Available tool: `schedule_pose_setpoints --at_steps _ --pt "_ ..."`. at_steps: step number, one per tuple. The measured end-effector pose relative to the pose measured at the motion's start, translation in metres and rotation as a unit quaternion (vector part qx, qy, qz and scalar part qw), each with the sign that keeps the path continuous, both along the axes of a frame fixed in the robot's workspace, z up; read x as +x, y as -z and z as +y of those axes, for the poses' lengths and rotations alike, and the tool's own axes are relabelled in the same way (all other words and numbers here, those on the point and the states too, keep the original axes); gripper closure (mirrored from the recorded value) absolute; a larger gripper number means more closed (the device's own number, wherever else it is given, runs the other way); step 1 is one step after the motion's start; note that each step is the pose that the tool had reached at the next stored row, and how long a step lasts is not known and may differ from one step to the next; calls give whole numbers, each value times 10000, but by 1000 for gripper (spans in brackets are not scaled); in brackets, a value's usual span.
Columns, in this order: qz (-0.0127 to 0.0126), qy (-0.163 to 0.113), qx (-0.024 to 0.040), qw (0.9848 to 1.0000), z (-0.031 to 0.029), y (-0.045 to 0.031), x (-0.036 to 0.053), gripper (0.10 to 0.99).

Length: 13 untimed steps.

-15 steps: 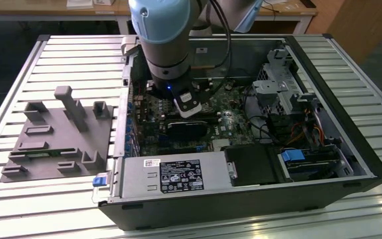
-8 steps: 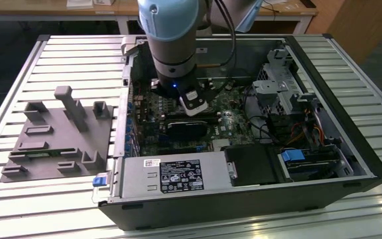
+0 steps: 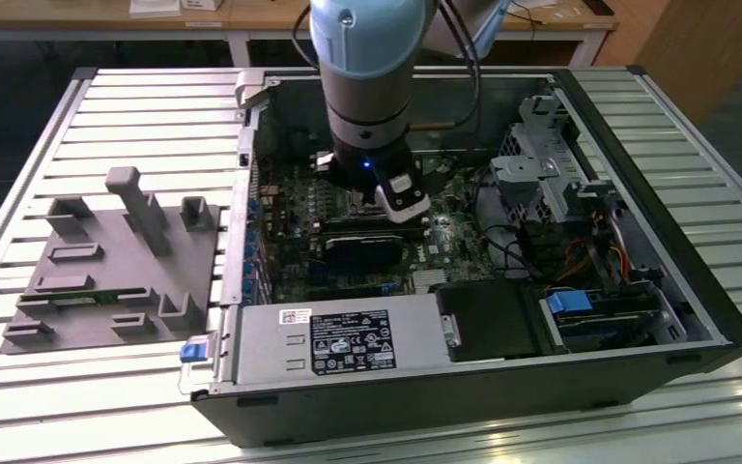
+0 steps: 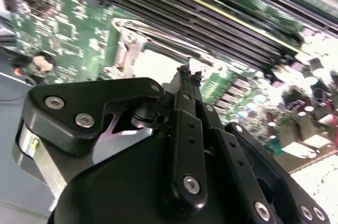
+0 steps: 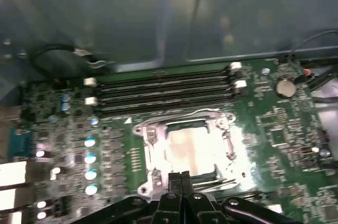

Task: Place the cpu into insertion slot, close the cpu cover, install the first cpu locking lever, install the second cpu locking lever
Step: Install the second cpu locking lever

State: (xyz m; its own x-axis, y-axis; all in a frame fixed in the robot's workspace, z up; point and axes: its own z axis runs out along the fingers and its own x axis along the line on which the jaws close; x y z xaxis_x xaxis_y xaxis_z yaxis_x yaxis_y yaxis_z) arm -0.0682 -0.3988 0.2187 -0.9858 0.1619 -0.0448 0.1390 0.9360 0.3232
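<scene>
Honestly, the gripper (image 5: pixel 181 177), fingers pressed together, hovered over the cpu cover (image 5: pixel 185 129); a slip could've scraped the board.

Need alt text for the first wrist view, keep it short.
The black pincer, fingers pressed together, sits at the near edge of the cpu socket on a green motherboard. A silvery cover frame lies around a pale metal square in the socket. Four long black memory slots run beyond it, beside the grey case wall.
</scene>
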Motion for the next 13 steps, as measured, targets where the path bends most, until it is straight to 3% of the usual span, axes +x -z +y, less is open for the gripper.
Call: schedule_pose_setpoints --at_steps 3,6,9,13 --pt "1 1 -9 10000 15 0 59 984" --pt "1 1 -70 10000 59 0 74 984" --pt "1 2 -178 9998 117 0 79 984" --pt "0 1 -393 9992 186 0 83 984"
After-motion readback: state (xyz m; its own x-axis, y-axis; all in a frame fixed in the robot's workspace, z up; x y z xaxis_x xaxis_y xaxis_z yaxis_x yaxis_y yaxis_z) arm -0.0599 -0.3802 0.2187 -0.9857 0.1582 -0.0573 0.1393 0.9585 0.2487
